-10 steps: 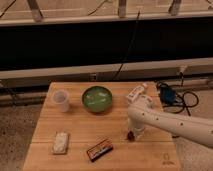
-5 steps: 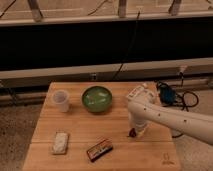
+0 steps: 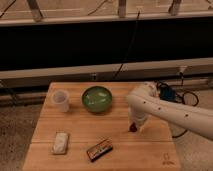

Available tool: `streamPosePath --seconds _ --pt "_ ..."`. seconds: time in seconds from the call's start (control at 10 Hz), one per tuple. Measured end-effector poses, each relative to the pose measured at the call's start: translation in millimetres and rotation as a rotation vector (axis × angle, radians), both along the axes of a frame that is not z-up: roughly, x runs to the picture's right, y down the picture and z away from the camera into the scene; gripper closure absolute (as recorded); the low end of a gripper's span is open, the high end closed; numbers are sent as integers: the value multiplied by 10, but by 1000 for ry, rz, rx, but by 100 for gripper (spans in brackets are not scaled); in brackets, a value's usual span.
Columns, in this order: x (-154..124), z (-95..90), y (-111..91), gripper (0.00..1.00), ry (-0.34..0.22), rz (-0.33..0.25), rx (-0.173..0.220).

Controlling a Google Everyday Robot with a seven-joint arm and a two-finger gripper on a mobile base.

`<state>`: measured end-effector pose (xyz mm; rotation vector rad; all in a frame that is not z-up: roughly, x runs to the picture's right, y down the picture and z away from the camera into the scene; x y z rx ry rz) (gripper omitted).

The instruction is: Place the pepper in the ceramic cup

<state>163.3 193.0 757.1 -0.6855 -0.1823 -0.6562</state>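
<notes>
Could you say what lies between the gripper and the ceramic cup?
Camera view: bare table from gripper, low right on the pepper, to ceramic cup; green bowl just behind.

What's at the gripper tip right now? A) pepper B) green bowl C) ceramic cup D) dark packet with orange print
A: the gripper, low over the right part of the wooden table, is shut on the red pepper; the ceramic cup, green bowl and dark packet lie apart, toward the picture's left.
</notes>
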Motion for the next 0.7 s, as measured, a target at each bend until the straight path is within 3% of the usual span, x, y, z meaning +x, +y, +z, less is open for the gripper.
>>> streamPosePath --seconds 0.7 --pt "-326 -67 -322 100 -35 -92 25"
